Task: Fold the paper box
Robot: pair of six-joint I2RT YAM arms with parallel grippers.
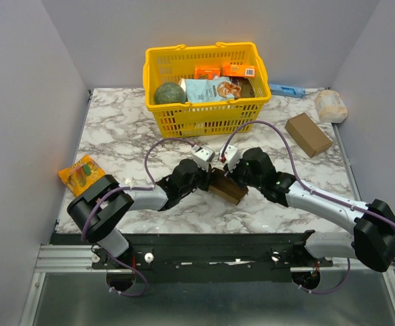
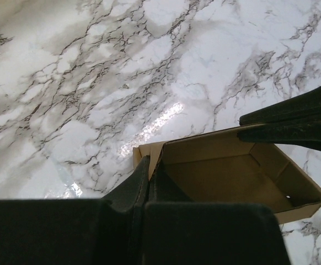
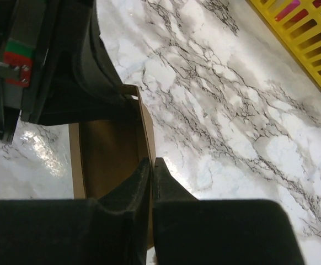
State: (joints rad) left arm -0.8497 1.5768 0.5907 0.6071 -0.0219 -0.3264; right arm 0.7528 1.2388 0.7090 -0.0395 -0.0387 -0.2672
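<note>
The paper box point(image 1: 226, 187) is a small open tray of thin brown cardboard on the marble table, between the two arms. My left gripper point(image 1: 205, 178) comes at it from the left. In the left wrist view its jaws point(image 2: 148, 161) are shut on the near corner wall of the paper box point(image 2: 232, 176), one finger inside and one outside. My right gripper point(image 1: 235, 175) comes from the right. Its jaws point(image 3: 151, 163) pinch the right side wall of the paper box point(image 3: 108, 149), with only a thin slit between the fingers. The box's floor shows bare.
A yellow basket point(image 1: 208, 112) with packets and a green ball stands behind the arms; its side wall point(image 3: 309, 38) shows in the right wrist view. A thick brown carton point(image 1: 308, 134) and a white roll point(image 1: 331, 105) lie at the right, an orange snack packet point(image 1: 82, 171) at the left.
</note>
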